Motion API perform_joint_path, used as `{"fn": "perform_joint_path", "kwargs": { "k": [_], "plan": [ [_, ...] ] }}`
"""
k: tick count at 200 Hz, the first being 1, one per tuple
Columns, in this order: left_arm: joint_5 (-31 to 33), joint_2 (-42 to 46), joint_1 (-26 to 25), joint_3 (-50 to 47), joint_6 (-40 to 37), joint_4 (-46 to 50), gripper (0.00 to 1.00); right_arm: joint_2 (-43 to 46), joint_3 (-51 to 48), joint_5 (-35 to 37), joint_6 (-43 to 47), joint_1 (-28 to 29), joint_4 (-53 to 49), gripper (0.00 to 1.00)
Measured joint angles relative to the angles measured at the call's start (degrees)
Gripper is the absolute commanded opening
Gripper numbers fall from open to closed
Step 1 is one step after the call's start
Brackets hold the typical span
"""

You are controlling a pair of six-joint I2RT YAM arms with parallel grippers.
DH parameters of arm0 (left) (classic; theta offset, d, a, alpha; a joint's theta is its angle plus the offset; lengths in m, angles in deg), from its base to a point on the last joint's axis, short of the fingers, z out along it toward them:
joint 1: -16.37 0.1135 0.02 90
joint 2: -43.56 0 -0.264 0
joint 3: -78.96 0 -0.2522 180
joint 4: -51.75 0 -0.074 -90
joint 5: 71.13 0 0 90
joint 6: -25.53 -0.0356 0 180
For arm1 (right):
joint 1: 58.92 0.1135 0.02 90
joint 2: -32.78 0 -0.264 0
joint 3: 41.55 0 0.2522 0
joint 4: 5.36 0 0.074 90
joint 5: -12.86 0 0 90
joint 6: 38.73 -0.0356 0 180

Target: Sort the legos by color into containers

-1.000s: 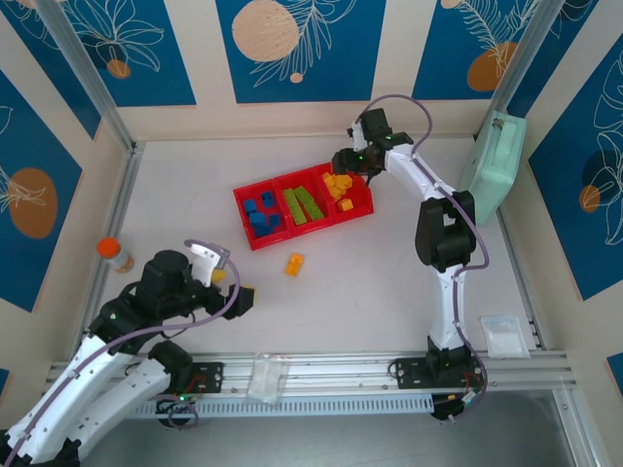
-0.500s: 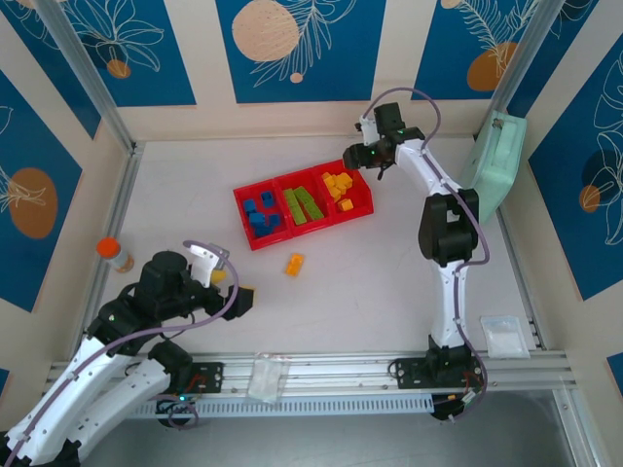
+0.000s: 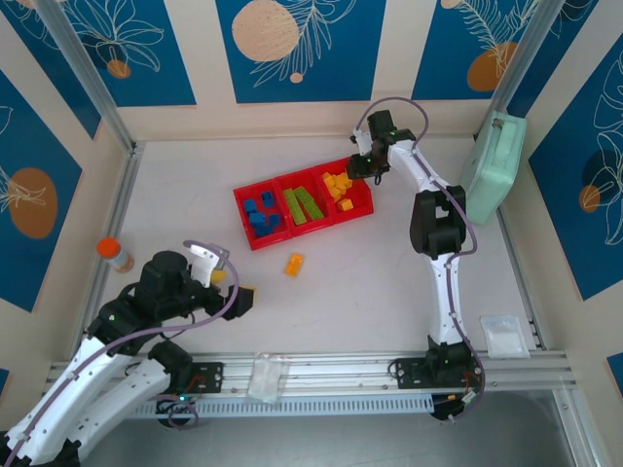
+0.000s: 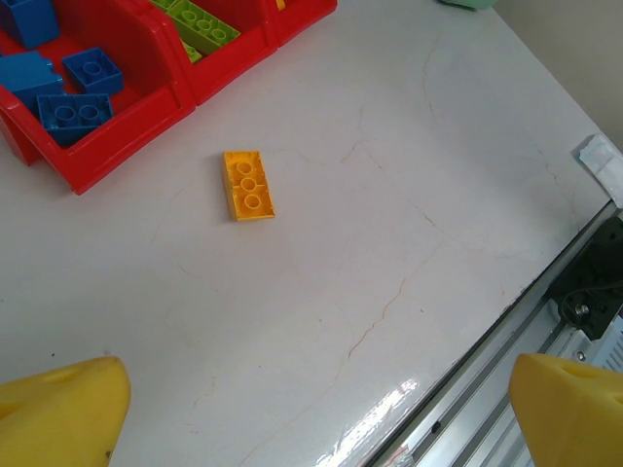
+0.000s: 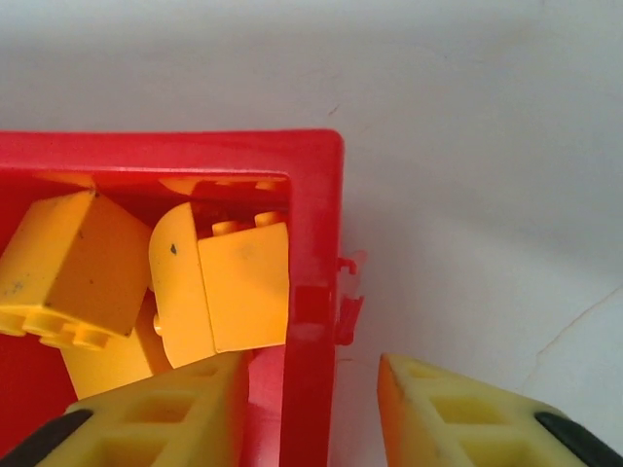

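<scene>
The containers (image 3: 240, 216) are three joined red bins at mid-table, holding blue legos (image 3: 261, 214), green legos (image 3: 304, 204) and yellow-orange legos (image 3: 339, 187). One yellow-orange brick (image 3: 295, 264) (image 4: 248, 185) lies loose on the table in front of them. My right gripper (image 3: 362, 167) (image 5: 311, 375) is at the yellow bin's far right corner. Its jaws straddle the red wall (image 5: 311, 243), one finger inside beside the yellow bricks (image 5: 243, 282), the other outside with a gap. My left gripper (image 3: 234, 289) (image 4: 316, 389) hangs wide open and empty over bare table, short of the loose brick.
An orange-capped bottle (image 3: 114, 253) stands at the left edge. A mint-green case (image 3: 492, 165) leans against the right wall. An aluminium rail (image 3: 341, 365) runs along the near edge, with small clear bags (image 3: 504, 336) by it.
My right gripper has shifted from above the yellow bin to its far right corner and its jaws have narrowed around the wall. The left arm has not moved.
</scene>
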Motion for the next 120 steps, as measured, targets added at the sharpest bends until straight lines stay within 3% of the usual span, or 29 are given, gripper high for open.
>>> {"fn": "perform_joint_path", "kwargs": {
  "k": [69,120],
  "plan": [
    [0.0,0.0,0.0,0.0,0.0,0.0,0.99,0.2,-0.9,1.3,-0.6,0.1,-0.5,0.14],
    [0.0,0.0,0.0,0.0,0.0,0.0,0.99,10.3,-17.2,4.5,-6.3,0.1,4.0,0.10]
  ]
}}
